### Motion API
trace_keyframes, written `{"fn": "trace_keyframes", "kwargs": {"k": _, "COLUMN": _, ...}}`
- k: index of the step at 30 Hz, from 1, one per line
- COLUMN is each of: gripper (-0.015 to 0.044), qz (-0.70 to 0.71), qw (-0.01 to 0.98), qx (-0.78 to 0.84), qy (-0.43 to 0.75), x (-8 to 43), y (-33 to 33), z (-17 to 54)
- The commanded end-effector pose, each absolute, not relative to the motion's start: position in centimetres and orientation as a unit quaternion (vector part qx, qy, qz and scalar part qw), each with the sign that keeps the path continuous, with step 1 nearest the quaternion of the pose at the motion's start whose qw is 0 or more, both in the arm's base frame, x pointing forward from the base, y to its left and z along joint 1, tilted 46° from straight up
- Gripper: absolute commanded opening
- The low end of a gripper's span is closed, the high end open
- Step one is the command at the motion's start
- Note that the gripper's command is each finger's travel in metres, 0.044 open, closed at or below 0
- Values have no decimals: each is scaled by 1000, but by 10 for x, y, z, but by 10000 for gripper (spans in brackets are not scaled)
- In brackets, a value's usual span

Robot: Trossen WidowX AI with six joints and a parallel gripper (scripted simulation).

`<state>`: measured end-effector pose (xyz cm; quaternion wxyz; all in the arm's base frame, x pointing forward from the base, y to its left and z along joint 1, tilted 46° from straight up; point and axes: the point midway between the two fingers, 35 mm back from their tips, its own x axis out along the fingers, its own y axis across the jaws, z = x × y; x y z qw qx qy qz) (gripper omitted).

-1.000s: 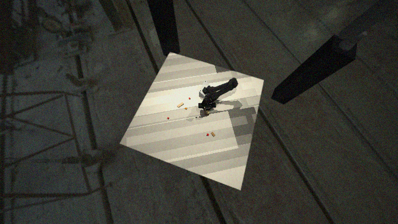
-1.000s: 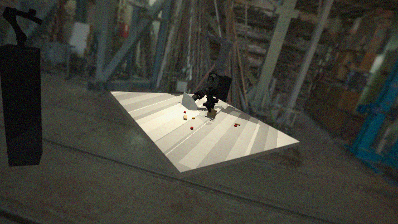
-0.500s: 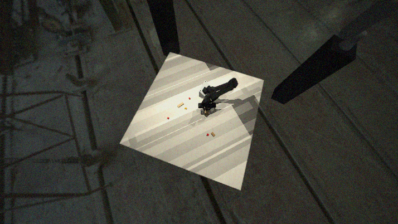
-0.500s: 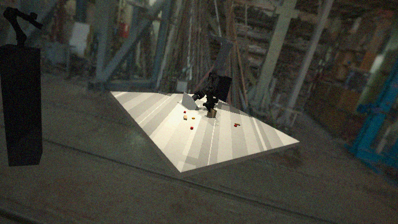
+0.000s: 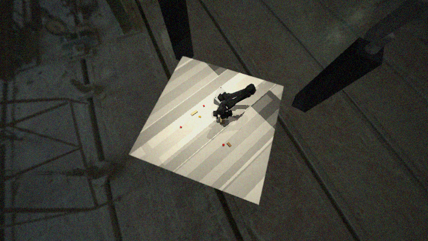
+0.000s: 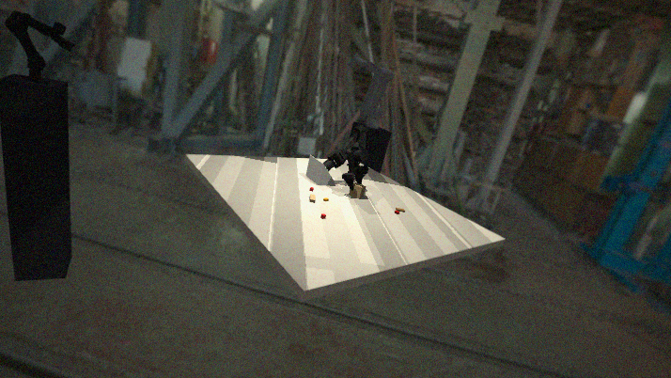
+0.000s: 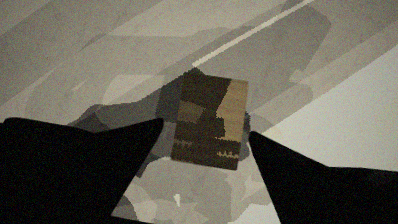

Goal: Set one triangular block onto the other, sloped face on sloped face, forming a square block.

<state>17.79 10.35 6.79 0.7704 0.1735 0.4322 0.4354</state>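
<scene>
Dim workshop behind; a tabletop barred with pale and grey stripes. Taken as landmark: the wooden block, seen between the fingers in the wrist view and set on the tabletop. The gripper is spread, a gap showing on each side of the block. Whether two wedges are mated there cannot be told; the seam is not made out. Release and withdrawal judged to be the step in hand. The gripper is best raised straight up, slowly, without twist, so that neither finger drags the upper piece. Level top and even ends should be checked once clear; any correction should be light, the lower piece left unpushed. No brands, labels or writing can be read.
</scene>
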Motion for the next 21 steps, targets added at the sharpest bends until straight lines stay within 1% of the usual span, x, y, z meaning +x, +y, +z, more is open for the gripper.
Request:
{"fn": "trace_keyframes", "kwargs": {"k": 1, "gripper": 440, "qz": 434, "qw": 771, "qx": 172, "qy": 433, "x": 178, "y": 102, "z": 68}}
{"fn": "trace_keyframes", "kwargs": {"k": 7, "gripper": 440, "qz": 410, "qw": 776, "qx": 153, "qy": 454, "x": 174, "y": 59, "z": 77}}
{"fn": "trace_keyframes", "kwargs": {"k": 14, "gripper": 440, "qz": 430, "qw": 770, "qx": 169, "qy": 441, "x": 153, "y": 15, "z": 117}}
{"fn": "trace_keyframes", "kwargs": {"k": 21, "gripper": 440, "qz": 434, "qw": 770, "qx": 173, "qy": 435, "x": 150, "y": 12, "z": 123}}
